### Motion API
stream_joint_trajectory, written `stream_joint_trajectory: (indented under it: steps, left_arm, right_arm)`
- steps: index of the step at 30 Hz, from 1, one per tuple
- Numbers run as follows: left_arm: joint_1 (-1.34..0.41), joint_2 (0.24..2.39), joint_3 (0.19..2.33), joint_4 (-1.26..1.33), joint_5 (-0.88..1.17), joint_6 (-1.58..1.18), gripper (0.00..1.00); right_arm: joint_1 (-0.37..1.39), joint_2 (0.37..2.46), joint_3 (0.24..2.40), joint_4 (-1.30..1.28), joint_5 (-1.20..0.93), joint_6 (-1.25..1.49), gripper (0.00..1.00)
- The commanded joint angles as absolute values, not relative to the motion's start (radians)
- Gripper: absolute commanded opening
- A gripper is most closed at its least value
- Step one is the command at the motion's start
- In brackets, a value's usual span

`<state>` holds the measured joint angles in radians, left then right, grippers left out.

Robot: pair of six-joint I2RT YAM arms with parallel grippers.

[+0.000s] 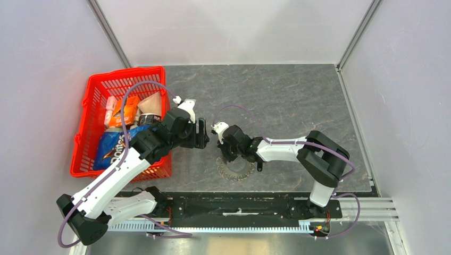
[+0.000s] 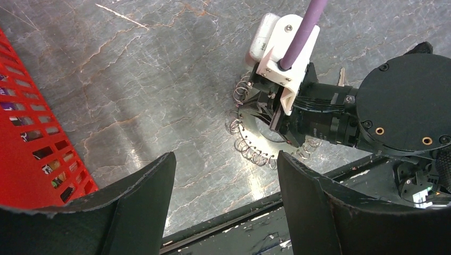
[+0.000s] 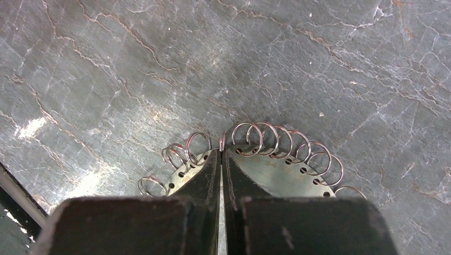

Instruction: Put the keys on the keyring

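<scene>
The keyring (image 1: pixel 234 170) is a flat metal ring plate with holes and many small wire rings round its rim, lying on the table near the front edge. My right gripper (image 1: pixel 226 157) points down at its far rim. In the right wrist view the gripper (image 3: pixel 222 152) is shut, its tips pinching at the plate's (image 3: pixel 276 171) rim by a small ring. My left gripper (image 1: pixel 204 133) hovers open and empty to the upper left, and the keyring (image 2: pixel 254 153) shows between its fingers. A small black oblong (image 1: pixel 259 167), perhaps the key, sits under the right wrist.
A red basket (image 1: pixel 86 139) with snack packs stands at the left, touching the left arm. The black rail (image 1: pixel 239 204) runs along the table's front edge just below the keyring. Grey walls close in the table at the back and sides.
</scene>
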<state>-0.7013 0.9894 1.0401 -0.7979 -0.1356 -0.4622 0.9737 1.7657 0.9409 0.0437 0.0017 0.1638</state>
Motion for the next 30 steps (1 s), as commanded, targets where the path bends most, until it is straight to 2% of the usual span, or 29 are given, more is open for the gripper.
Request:
stream_joint_trajectory:
  steps: [1,12,30]
  left_arm:
    - [-0.693,0.973,1.043,-0.767,-0.123,-0.43,0.77]
    - [-0.692,0.961,1.054,-0.763,-0.091,-0.431,0.77]
    - [-0.693,0.793,0.997,-0.499,0.359,-0.456,0.75]
  right_arm:
    - [0.981,1.76,0.983,0.061,0.02,0.153,0.01]
    - [0.997,1.639,0.969,0.01,0.003,0.131,0.0]
    - [0.999,1.079,0.886,-0.247,-0.186,0.16,0.0]
